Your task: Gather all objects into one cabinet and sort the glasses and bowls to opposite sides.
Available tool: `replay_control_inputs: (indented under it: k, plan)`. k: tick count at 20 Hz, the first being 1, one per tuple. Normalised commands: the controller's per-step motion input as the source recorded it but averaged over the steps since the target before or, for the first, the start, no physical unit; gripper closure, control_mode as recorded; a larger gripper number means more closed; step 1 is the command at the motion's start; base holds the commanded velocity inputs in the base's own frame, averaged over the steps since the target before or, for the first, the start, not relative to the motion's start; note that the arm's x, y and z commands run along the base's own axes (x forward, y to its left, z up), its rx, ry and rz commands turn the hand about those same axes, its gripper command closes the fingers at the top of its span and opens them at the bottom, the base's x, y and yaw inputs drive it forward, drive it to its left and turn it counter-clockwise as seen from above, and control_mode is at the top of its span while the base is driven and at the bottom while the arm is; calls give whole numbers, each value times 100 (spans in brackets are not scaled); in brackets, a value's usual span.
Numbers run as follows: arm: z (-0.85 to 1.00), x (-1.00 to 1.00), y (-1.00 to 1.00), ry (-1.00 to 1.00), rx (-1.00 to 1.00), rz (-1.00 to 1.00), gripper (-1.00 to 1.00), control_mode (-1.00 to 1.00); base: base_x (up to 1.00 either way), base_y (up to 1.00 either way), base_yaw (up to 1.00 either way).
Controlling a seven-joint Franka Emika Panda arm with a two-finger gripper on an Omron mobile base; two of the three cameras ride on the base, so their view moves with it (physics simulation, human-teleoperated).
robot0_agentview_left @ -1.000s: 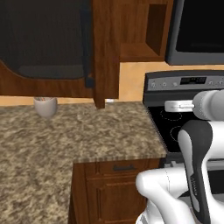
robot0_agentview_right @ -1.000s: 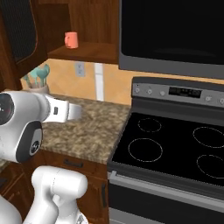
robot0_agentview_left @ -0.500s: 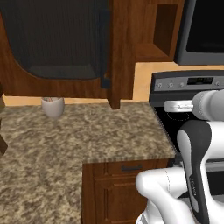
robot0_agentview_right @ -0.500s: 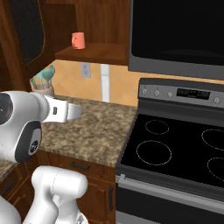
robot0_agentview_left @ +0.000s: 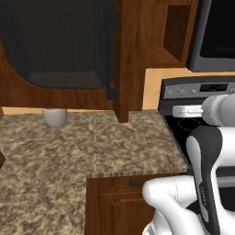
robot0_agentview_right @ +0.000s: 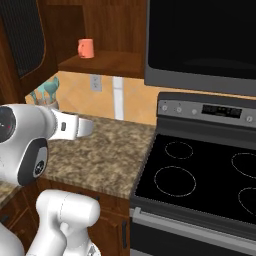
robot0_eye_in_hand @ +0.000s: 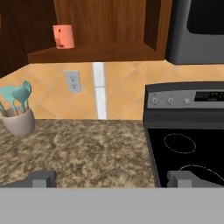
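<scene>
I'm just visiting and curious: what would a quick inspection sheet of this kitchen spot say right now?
Surface: speckled granite counter, beside a black stove.
Job's things: orange-red cup on an open wooden shelf; small whitish vessel on the counter under the mesh-door cabinet, door shut.
Clutter: crock of teal utensils by the wall.
Gripper: open, holding nothing, above the counter.
Cables: nothing seen.
Surroundings: wall outlet, microwave above the stove.

Glossy white rounded arm links with dark grey joint bands and caps

Cabinet (robot0_agentview_left: 59,50) top and left cropped by frame; interior obscured behind dark mesh door (robot0_agentview_left: 55,41).
</scene>
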Motion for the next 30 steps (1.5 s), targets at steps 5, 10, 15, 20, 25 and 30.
replay_control_inputs:
  k: [5, 10, 15, 20, 25, 30]
  plan:
    - [0, 0, 0, 0, 0, 0, -100, 100, 22, 3, 2]
    - [0, 0, 0, 0, 0, 0, -100, 100, 31, 0, 0]
    - [0, 0, 0, 0, 0, 0, -100, 100, 3, 0, 0]
    - [3, -9, 2, -3, 0, 0, -100, -100, 0, 0, 0]
    - [44, -26, 2, -14, 0, 3, -100, -100, 0, 0, 0]
    - [56, 6, 2, -16, 0, 14, -100, -100, 0, 0, 0]
